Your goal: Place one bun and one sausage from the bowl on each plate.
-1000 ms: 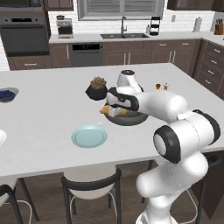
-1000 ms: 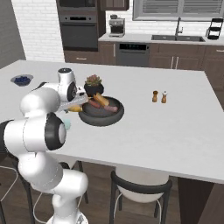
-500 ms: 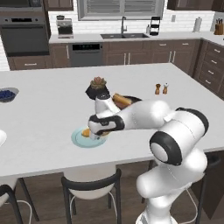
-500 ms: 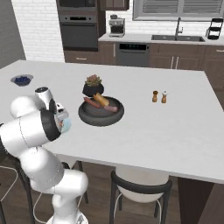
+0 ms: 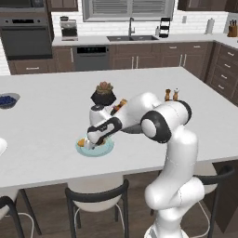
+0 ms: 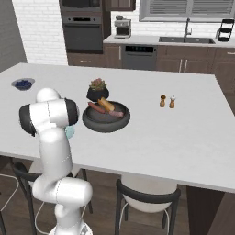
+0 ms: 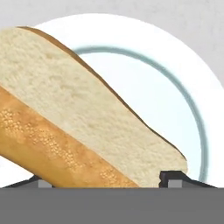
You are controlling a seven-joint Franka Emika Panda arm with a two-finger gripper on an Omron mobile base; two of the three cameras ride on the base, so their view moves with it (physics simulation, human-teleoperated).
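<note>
1. Bun (image 7: 87, 127): we counted one, clasped between the wide-set jaws of the gripper (image 5: 93, 142), lying tilted just over the pale blue-green plate (image 5: 103, 149).
2. Dark grey bowl (image 6: 106, 119): one, beside the potted succulent (image 6: 97, 89); we saw one more bun (image 6: 105, 104) and two sausages (image 6: 98, 109) inside.
3. A second earlier, we saw the gripper at the bowl; it had since swung to the plate.

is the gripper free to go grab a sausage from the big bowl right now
Probably not yet: the gripper sits low over the blue-green plate with a bun between its fingers. The sausage lies uncovered in the bowl.
</note>
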